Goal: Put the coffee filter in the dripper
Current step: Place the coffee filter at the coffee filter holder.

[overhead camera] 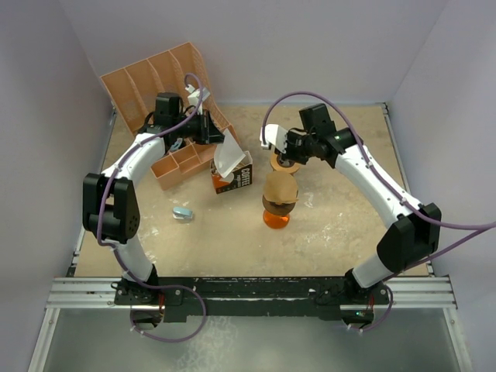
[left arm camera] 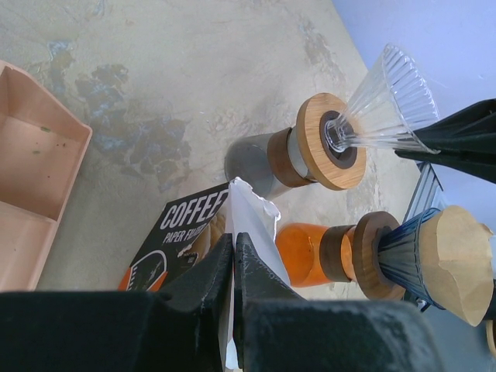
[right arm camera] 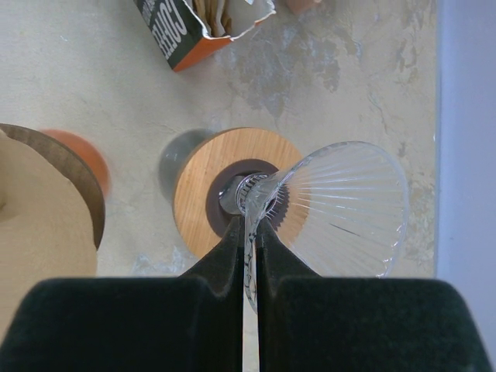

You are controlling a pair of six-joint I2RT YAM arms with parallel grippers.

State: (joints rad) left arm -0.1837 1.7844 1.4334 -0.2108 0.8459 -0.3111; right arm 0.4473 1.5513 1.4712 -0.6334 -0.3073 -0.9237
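The left gripper (left arm camera: pixel 234 249) was pinched narrow on a white paper filter (left arm camera: pixel 249 213), a thin, creased sheet gripped flat between the black fingers. The filter hung at the open mouth of the cardboard filter box (left arm camera: pixel 182 230), which was black and orange with white lettering. Whether the paper had cleared the box could not be told. It was well apart from the glass dripper (left arm camera: pixel 387 101).

That dripper was a clear cone with fine ribs fanning out to its rim. Its narrow end sat in the dark centre of a round wooden collar (right arm camera: pixel 203 186) atop a smoky grey vessel (left arm camera: pixel 252 164). The right gripper (right arm camera: pixel 249 232) was closed tight on the cone's thin wall.

Just beside it stood an orange carafe (left arm camera: pixel 302 252) with its own wooden collar, carrying a dark ribbed dripper (left arm camera: pixel 399 252) already lined with a brown paper filter (left arm camera: pixel 453 260).

A peach plastic tray (left arm camera: pixel 35 167) with compartments lay to one side on the mottled beige table (overhead camera: pixel 341 225).
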